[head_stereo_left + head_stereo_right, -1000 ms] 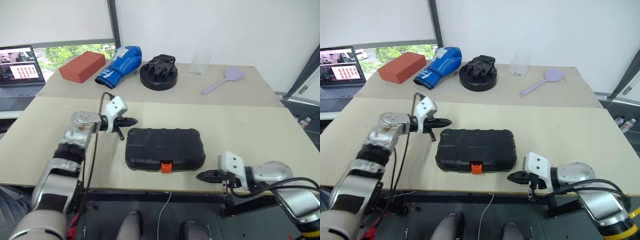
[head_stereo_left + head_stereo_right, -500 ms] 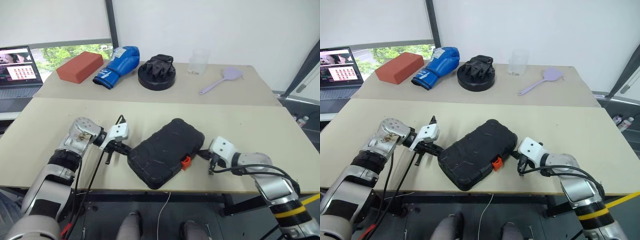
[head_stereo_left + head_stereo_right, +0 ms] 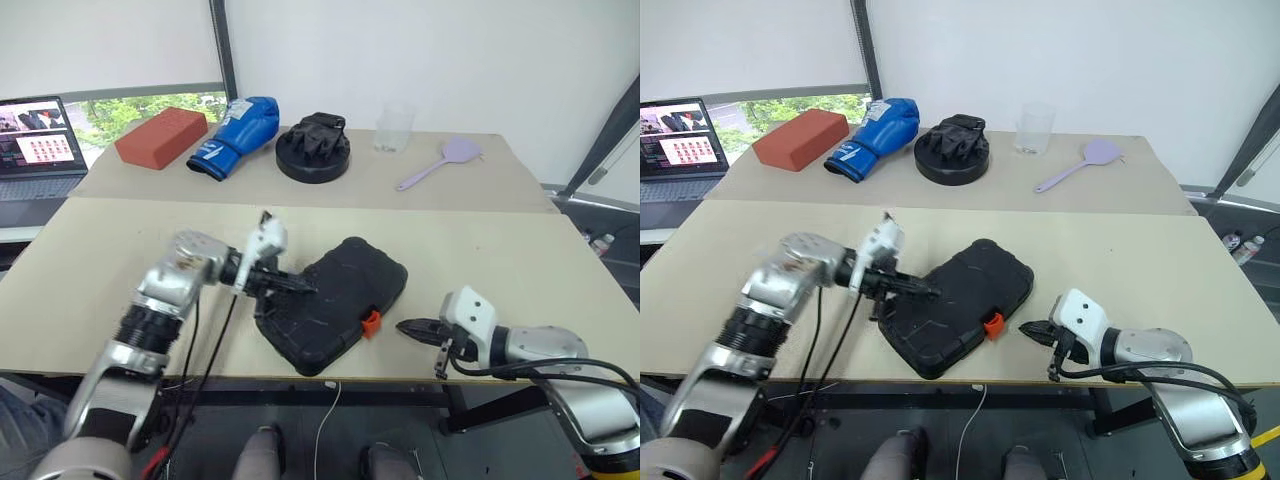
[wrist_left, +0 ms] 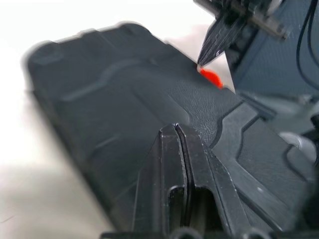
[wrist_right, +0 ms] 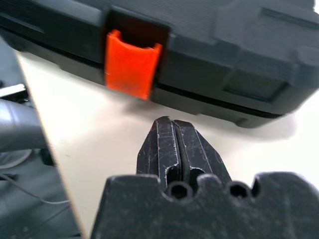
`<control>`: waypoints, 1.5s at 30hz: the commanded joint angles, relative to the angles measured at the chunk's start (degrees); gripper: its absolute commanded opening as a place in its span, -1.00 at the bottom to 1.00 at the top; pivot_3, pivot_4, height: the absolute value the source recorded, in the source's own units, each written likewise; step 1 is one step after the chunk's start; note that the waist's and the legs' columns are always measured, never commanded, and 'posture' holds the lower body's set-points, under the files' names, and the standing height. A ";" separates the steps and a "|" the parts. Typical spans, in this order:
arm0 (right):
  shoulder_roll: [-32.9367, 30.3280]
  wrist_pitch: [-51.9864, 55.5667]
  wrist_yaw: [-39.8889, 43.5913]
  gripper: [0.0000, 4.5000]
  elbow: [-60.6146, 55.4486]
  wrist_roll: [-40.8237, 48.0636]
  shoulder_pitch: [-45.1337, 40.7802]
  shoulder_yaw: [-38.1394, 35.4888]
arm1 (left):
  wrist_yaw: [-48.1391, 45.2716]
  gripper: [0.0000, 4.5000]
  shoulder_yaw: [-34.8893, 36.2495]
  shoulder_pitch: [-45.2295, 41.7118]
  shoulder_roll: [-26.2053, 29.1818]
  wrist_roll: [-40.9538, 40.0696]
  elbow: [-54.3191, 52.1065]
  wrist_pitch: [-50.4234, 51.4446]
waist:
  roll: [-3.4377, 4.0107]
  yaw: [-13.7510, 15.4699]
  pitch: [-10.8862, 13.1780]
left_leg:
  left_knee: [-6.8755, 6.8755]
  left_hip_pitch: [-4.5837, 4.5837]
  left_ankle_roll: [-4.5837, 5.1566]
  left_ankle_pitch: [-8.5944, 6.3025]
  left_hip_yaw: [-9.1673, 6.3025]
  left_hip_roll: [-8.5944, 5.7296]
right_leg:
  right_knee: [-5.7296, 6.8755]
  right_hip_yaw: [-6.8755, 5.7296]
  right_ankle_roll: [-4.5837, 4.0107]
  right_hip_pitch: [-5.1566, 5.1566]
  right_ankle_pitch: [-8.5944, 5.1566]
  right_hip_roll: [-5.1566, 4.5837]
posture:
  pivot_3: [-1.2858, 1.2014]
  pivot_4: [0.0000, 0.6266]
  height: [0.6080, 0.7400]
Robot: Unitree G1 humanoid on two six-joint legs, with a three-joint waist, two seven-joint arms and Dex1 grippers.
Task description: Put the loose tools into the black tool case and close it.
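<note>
Left tool (image 3: 305,289), fingers pressed together, empty, over black tool case (image 3: 345,300), closed and skewed on my bench (image 3: 520,250). Right tool (image 3: 405,326) likewise, beside the orange latch (image 3: 370,322). Brick (image 3: 162,135), boxing glove (image 3: 237,132), cup (image 3: 394,127) far behind.

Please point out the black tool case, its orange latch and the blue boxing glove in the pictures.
black tool case (image 3: 335,300): left eye view, middle of the closed textured lid.
orange latch (image 5: 130,63): right wrist view, middle of the latch's front face.
blue boxing glove (image 3: 872,126): right eye view, middle of the glove's body.
</note>
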 commanded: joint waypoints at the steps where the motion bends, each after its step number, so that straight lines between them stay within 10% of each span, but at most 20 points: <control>1: -0.06 -0.63 0.05 -1.00 -0.49 -0.52 -2.01 1.77 | 1.71 -0.97 -5.94 1.43 1.31 8.46 2.43 -10.32 | 0.17 0.01 -0.11 | 0.00 0.06 -0.01 0.00 0.00 0.00 | -0.02 0.01 0.00 0.08 0.00 0.00 | 0.03 -0.52 0.93; 45: 5.13 7.85 -3.08 -1.00 -0.91 4.38 -10.43 5.84 | 0.95 -0.97 -11.28 -0.77 -0.85 17.41 10.68 -30.27 | 0.43 0.80 -0.63 | -0.29 0.86 -0.09 -0.08 0.16 0.08 | -0.39 -0.02 -0.06 0.51 -0.06 -0.06 | 0.03 -0.52 0.93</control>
